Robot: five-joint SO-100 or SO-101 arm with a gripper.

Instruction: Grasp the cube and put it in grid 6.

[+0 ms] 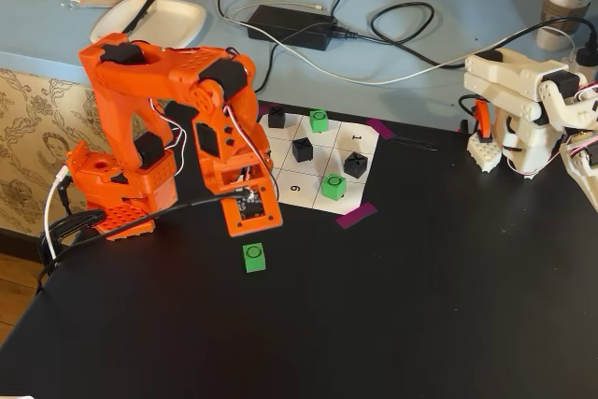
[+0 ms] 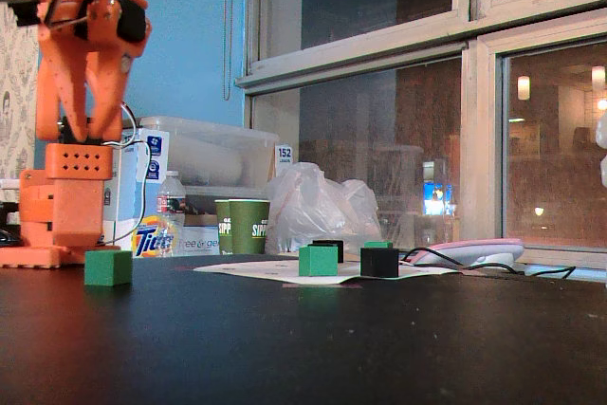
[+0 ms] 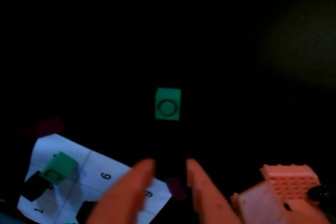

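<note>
Cube [image 1: 253, 257] sat untouched on the black table [image 1: 420, 306], just ahead of the gripper [image 3: 169, 167], whose fingers stood slightly apart and empty. Grasping, carrying and placing in grid 6 [image 1: 295, 188] all remained.

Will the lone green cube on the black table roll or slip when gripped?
The cube probably won't roll: it sits flat on the table. Flat parallel sides should suit the open gripper. It looks small and light, so a nudge could slide it.

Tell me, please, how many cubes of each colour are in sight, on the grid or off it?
Green cubes: 3, one off the paper, two on the grid.
Black cubes: 3, all on the grid.
Total: 6.
</note>
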